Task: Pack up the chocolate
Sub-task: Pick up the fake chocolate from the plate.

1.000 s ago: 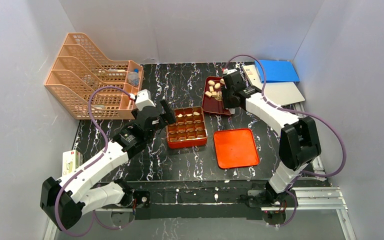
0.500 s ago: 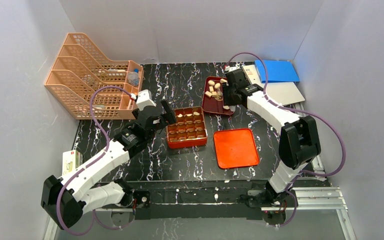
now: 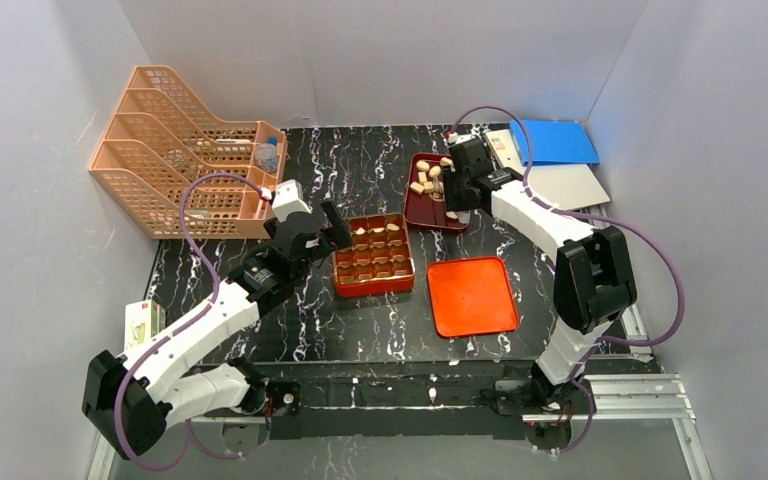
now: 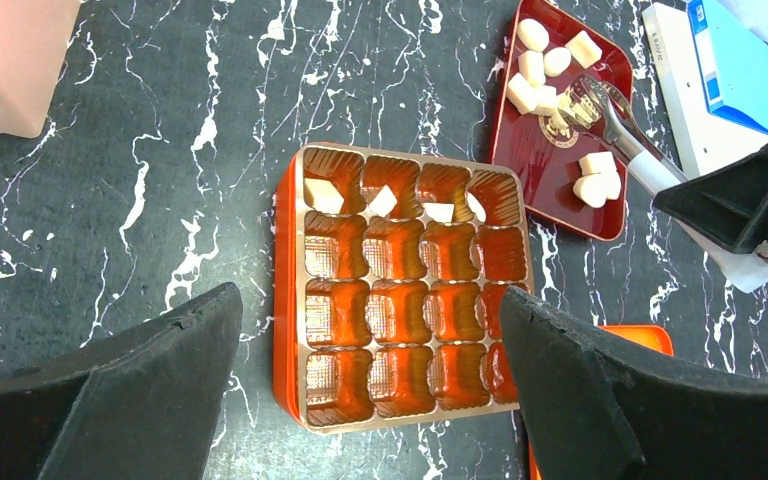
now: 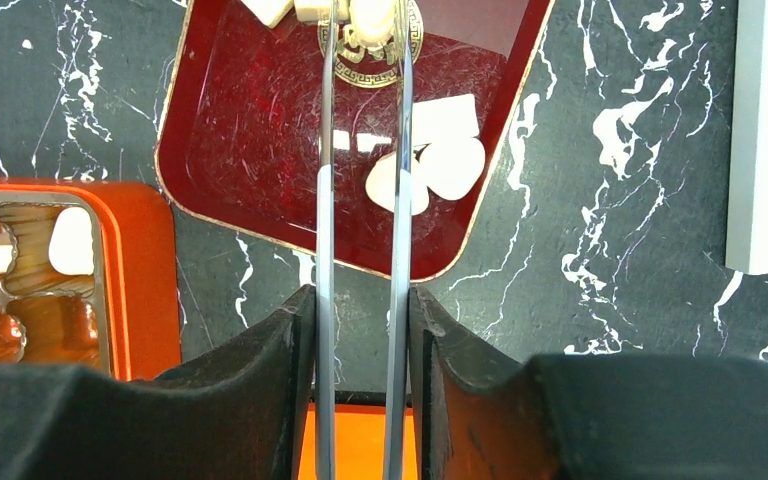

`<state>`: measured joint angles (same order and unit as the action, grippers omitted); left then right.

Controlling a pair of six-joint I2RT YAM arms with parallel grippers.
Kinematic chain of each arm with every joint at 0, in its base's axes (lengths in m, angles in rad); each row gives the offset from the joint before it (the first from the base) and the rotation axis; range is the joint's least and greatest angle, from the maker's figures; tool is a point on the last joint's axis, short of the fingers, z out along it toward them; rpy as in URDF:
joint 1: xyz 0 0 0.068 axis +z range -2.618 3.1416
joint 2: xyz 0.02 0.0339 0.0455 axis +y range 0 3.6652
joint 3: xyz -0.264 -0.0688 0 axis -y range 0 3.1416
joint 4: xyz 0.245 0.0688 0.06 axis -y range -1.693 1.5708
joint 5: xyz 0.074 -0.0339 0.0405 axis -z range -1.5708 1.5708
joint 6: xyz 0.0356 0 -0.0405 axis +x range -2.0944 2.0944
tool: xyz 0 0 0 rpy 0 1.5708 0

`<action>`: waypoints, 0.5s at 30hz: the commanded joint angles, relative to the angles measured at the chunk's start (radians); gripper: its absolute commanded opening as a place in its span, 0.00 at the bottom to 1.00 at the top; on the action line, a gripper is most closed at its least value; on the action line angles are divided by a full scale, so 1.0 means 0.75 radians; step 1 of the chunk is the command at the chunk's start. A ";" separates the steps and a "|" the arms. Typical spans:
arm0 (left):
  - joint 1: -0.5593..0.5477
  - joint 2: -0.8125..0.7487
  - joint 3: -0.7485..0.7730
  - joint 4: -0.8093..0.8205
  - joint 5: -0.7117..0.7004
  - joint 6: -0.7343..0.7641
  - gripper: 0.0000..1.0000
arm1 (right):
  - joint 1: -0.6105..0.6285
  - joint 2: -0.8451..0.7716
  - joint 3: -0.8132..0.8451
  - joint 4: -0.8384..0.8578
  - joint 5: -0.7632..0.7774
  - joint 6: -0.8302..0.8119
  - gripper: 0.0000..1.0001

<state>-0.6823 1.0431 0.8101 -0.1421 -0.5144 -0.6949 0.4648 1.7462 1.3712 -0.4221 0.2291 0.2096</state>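
Marble tabletop [image 4: 160, 150], chocolate [image 4: 532, 35], metal tongs [image 4: 620, 125]

The left arm [image 3: 200, 325] reaches forward with the left gripper [image 4: 370, 298] wide apart. The right arm [image 3: 540, 225] stretches far out, and the right gripper [image 5: 360, 300] squeezes tongs [image 5: 326, 200].

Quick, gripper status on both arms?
Left gripper: open, holding nothing, above the compartment box.
Right gripper: closed on the tongs, tips at a chocolate piece in the dark red tray.
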 commanded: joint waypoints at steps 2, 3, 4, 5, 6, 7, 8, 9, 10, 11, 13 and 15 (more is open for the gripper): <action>0.010 -0.006 -0.014 0.007 -0.013 0.008 0.98 | -0.014 0.003 0.072 0.059 -0.001 -0.003 0.43; 0.012 -0.006 -0.014 0.008 -0.012 0.009 0.98 | -0.016 0.002 0.070 0.061 -0.001 -0.005 0.43; 0.012 -0.005 -0.016 0.008 -0.011 0.008 0.98 | -0.017 0.002 0.068 0.061 -0.001 -0.006 0.43; 0.012 -0.004 -0.016 0.009 -0.012 0.008 0.98 | -0.018 0.002 0.068 0.061 0.000 -0.007 0.43; 0.013 -0.002 -0.015 0.010 -0.012 0.008 0.98 | -0.022 0.001 0.065 0.061 0.001 -0.008 0.43; 0.014 -0.002 -0.015 0.011 -0.012 0.009 0.98 | -0.024 0.000 0.064 0.061 0.001 -0.009 0.43; 0.014 0.000 -0.015 0.013 -0.009 0.009 0.98 | -0.027 0.001 0.062 0.060 0.000 -0.012 0.43; 0.012 0.001 -0.016 0.013 -0.008 0.009 0.98 | -0.028 0.001 0.060 0.061 -0.002 -0.013 0.43; 0.013 0.002 -0.015 0.015 -0.007 0.007 0.98 | -0.030 0.001 0.059 0.061 -0.004 -0.013 0.43; 0.013 0.004 -0.015 0.017 -0.005 0.007 0.98 | -0.033 0.001 0.055 0.061 -0.002 -0.014 0.43; 0.014 0.006 -0.014 0.018 -0.005 0.007 0.98 | -0.037 0.001 0.045 0.065 -0.007 -0.016 0.43; 0.012 0.009 -0.012 0.020 -0.004 0.006 0.98 | -0.042 0.005 0.044 0.066 -0.010 -0.016 0.43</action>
<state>-0.6777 1.0447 0.8066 -0.1345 -0.5102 -0.6952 0.4442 1.7500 1.3766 -0.4160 0.2276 0.2062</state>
